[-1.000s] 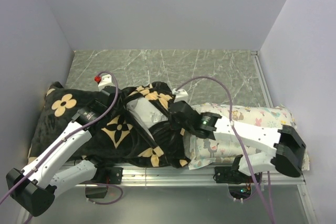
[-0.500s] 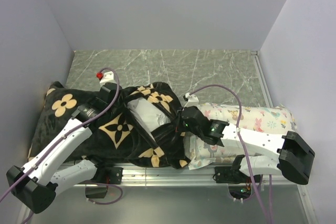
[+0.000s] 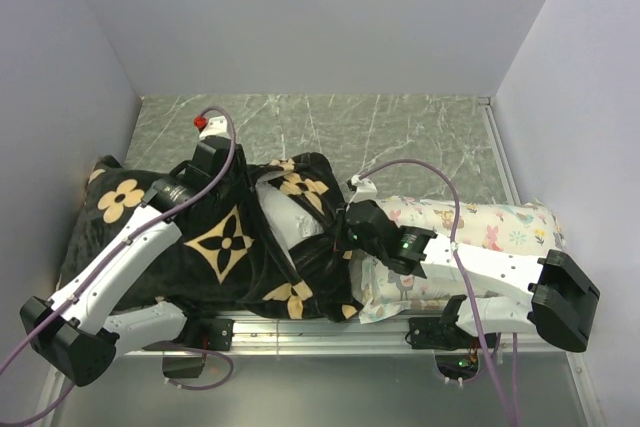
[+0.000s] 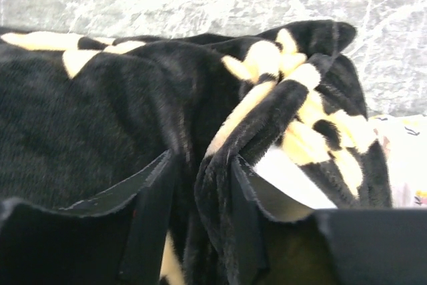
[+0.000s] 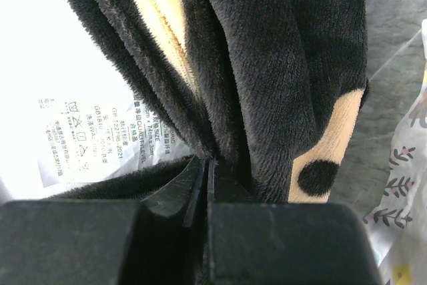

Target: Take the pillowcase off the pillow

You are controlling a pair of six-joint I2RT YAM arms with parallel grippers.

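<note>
The black plush pillowcase (image 3: 225, 242) with tan flower motifs lies on the left and middle of the table. The plain white pillow (image 3: 285, 215) shows through its opening. My left gripper (image 3: 240, 175) is at the case's back edge. In the left wrist view it (image 4: 200, 185) pinches an upright fold of the pillowcase (image 4: 100, 111), with white pillow (image 4: 293, 178) to the right. My right gripper (image 3: 340, 232) is at the opening's right edge. In the right wrist view it (image 5: 208, 165) is shut on the pillowcase (image 5: 280, 65) rim, beside the pillow (image 5: 73, 65) and its care label (image 5: 87, 131).
A smaller white pillow with pastel animal-and-plant print (image 3: 490, 222) lies on the right, under my right arm; it also shows in the right wrist view (image 5: 407, 165). The green marble tabletop (image 3: 400, 137) lies behind, with walls on three sides. A metal rail (image 3: 300, 332) runs along the near edge.
My left gripper has moved toward the back with the pillowcase fold, drawing black fabric over more of the white pillow. My right arm shifted to the right at first, then held still.
</note>
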